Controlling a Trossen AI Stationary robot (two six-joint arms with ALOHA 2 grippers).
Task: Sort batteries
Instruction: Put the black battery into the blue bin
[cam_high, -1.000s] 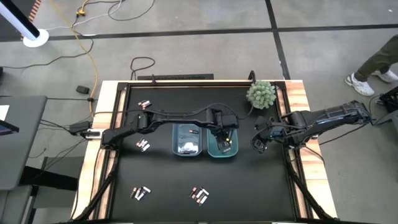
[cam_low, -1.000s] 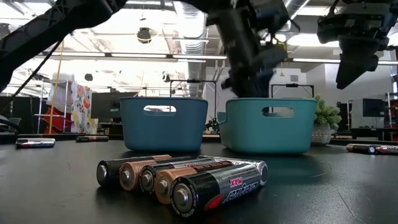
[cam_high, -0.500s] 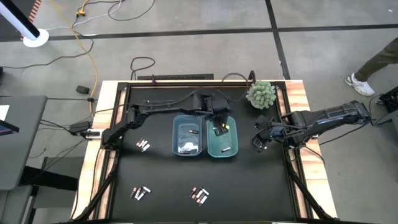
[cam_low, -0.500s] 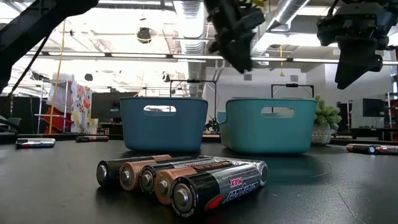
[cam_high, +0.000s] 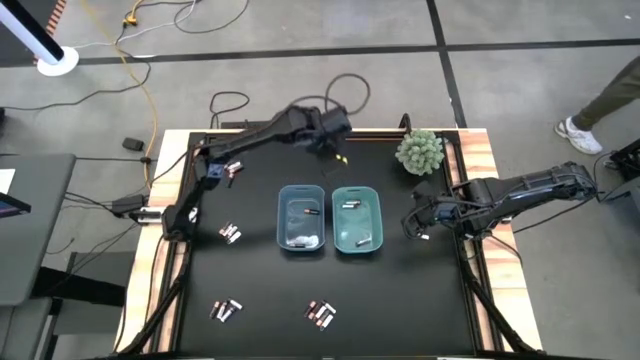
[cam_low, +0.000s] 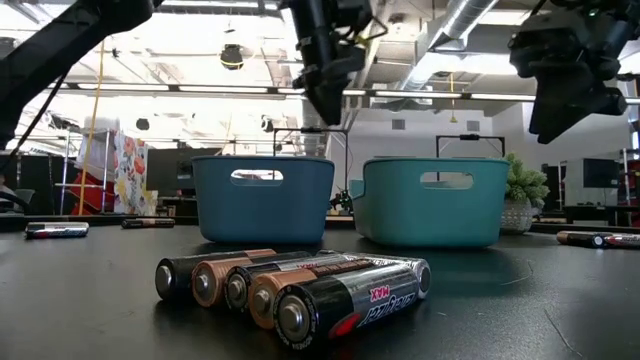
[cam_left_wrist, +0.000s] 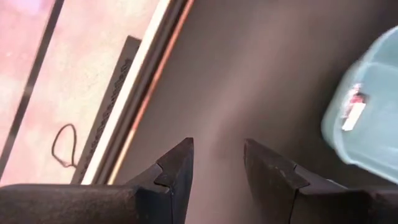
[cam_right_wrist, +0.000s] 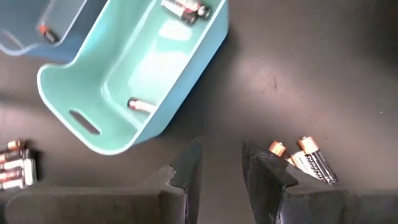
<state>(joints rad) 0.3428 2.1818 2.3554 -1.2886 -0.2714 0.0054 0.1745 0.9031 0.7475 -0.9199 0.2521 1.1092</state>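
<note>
Two bins stand side by side mid-table, a blue bin (cam_high: 302, 218) and a teal bin (cam_high: 357, 218). The teal bin holds three batteries (cam_right_wrist: 185, 7) (cam_right_wrist: 140, 106), and the blue bin also holds a few (cam_high: 298, 238). Loose battery groups lie on the black table at the left (cam_high: 230, 233), near left (cam_high: 226, 309) and near middle (cam_high: 320, 314) (cam_low: 300, 290). My left gripper (cam_high: 341, 153) (cam_left_wrist: 217, 146) hangs open and empty, high over the table's far edge. My right gripper (cam_high: 415, 226) (cam_right_wrist: 221, 152) is open and raised right of the teal bin, beside a few batteries (cam_right_wrist: 305, 158).
A small potted plant (cam_high: 420, 150) stands at the far right of the table. Wooden rails (cam_high: 170, 180) border the black surface. A further battery pair lies at the far left (cam_high: 232, 168). A person's leg (cam_high: 600, 105) shows on the floor beyond the right arm.
My left gripper has risen out of the teal bin and swung toward the table's far edge and a little left, its fingers' gap unchanged. My right gripper has stayed in place and rolled somewhat about its own axis.
</note>
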